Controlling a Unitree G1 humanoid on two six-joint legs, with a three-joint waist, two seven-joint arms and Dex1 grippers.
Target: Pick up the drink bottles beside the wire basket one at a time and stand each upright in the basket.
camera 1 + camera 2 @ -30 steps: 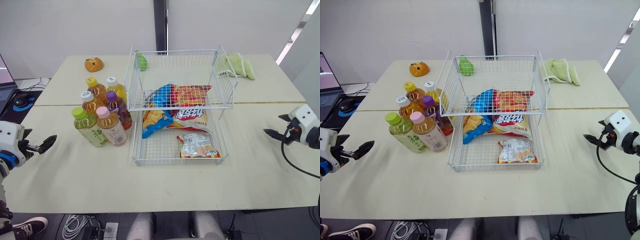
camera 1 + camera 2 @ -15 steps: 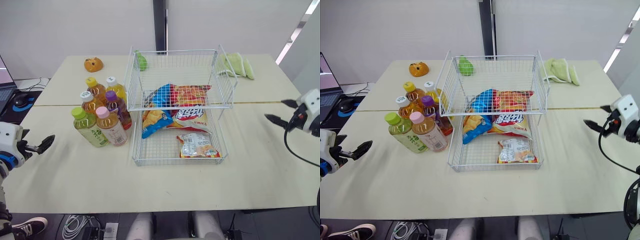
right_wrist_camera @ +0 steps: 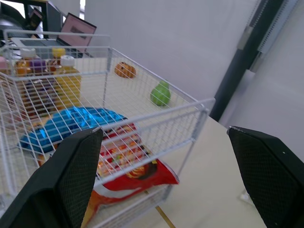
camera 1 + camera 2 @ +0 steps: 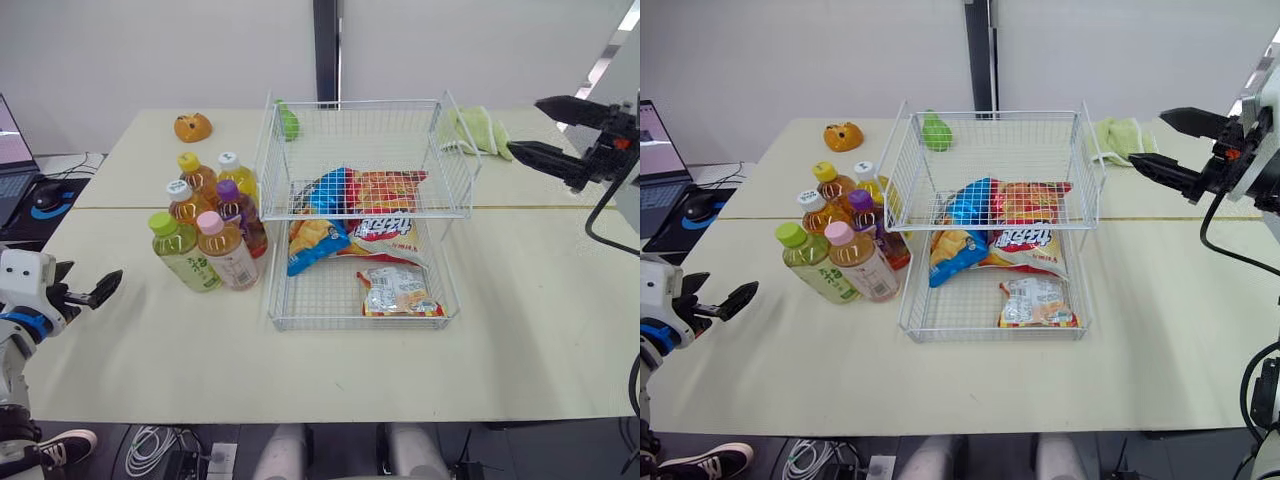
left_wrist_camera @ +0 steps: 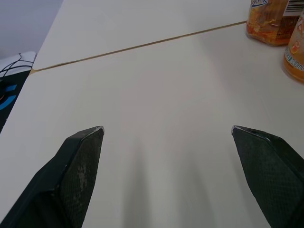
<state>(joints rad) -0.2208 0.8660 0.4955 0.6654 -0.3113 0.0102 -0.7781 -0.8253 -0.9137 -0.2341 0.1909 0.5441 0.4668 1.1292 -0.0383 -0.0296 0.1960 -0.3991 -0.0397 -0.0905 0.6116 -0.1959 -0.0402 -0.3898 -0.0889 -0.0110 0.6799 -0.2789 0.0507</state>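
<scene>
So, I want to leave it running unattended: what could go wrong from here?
1. The bottles stand packed together beside the wire basket; the open left gripper closing on one could topple its neighbours.
2. Snack bags cover much of the basket's lower floor, so a bottle set on them may tip.

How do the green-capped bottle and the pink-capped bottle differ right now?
The green-capped bottle holds pale yellow-green drink with a green label; the pink-capped bottle holds amber drink with a pale label. The green-capped bottle stands farther from the wire basket, the pink-capped bottle closer. Both stand upright on the table.
</scene>
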